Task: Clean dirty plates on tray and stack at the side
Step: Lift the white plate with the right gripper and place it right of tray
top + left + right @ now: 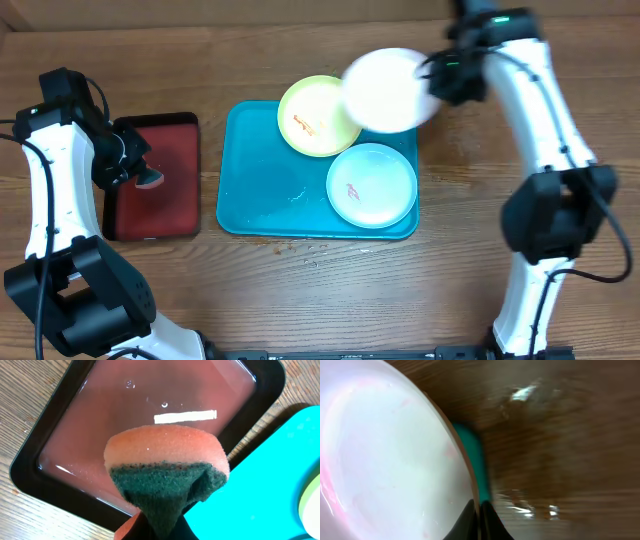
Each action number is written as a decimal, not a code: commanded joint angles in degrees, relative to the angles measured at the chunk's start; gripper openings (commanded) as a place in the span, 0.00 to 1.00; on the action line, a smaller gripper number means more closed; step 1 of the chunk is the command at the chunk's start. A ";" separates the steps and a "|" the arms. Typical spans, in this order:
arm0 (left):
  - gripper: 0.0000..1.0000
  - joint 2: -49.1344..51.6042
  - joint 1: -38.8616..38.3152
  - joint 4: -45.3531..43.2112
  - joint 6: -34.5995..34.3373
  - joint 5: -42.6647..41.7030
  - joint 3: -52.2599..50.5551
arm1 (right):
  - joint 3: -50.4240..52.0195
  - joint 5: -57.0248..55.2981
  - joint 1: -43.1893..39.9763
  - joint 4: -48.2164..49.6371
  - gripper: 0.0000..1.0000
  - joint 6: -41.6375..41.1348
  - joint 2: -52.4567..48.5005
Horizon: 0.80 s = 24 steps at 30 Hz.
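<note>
Three plates, one of them off the tray. White plate (pixel 388 90) up in the air, clamped at its rim in the right pincer (pixel 432 75), blurred, hanging over the far right corner of the turquoise tray (pixel 265 195) and overlapping the yellow-green plate (pixel 312 118) from above. From the right wrist view: white hollow of that plate filling the left half, faint pink tinge along its left edge, dark fingers (pixel 465 527) pressed together on the rim at the bottom, sliver of turquoise and glinting wood beyond.

Yellow-green plate at the tray's far edge, near the middle, lapping over the rim toward the bench (pixel 300 290), small orange smear (pixel 303 124) on its face. Pale mint plate (pixel 372 185) flat in the tray's near right corner, small reddish smear (pixel 352 189) left of its centre. Few pale specks (pixel 297 195) on the bare tray floor beside it.

Left of the turquoise tray, just apart from it, a smaller dark red tray (pixel 155 215) with black rim, glossy floor mirroring a strip of light. Left pincer (pixel 140 170) above that red tray, clamped on a sponge (pixel 165 455): dark green scouring face on top, pinched into a fold, orange foam below. No contact between sponge and red tray.
</note>
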<state>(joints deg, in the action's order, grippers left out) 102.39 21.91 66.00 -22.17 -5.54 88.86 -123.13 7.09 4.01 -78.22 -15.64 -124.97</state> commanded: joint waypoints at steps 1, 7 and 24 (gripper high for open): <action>0.04 -0.46 0.57 -0.42 -0.61 -0.46 0.28 | 2.89 4.35 -5.03 -0.79 0.04 2.45 1.88; 0.04 -0.46 0.57 -0.44 -0.61 -0.46 0.28 | 12.00 1.57 -15.65 3.93 0.04 3.72 1.84; 0.04 -0.46 0.57 -0.52 -0.59 -0.46 0.28 | 20.68 8.17 -19.76 10.97 0.47 8.63 2.12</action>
<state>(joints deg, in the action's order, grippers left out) 102.39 21.91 65.60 -22.28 -5.54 88.86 -99.33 13.78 -16.71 -66.24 -7.84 -124.97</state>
